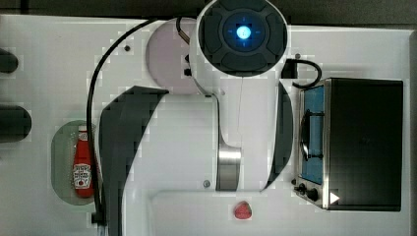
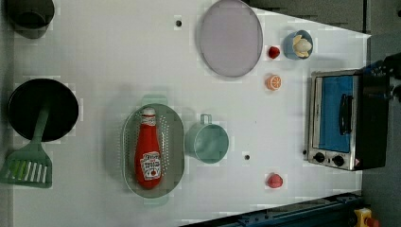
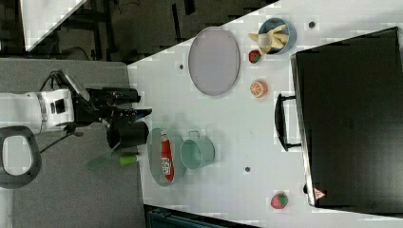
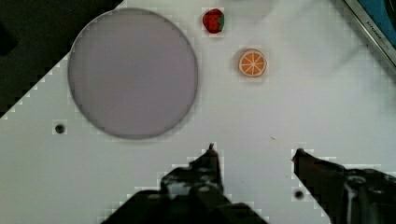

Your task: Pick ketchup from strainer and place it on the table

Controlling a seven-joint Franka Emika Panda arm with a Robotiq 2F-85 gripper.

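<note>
The ketchup, a small red bottle with a white cap, lies flat in the pale green oval strainer on the white table. The top view has the ketchup in the strainer at the top view's left, beside my arm. In the right view the ketchup lies in the strainer, and my gripper hangs off toward the right view's left of it, apart from it. In the wrist view my gripper is open and empty over bare table.
A round green cup stands against the strainer. A grey plate, an orange slice, strawberries, a blue bowl and a toaster oven share the table. A black pan and green spatula lie at the left view's left.
</note>
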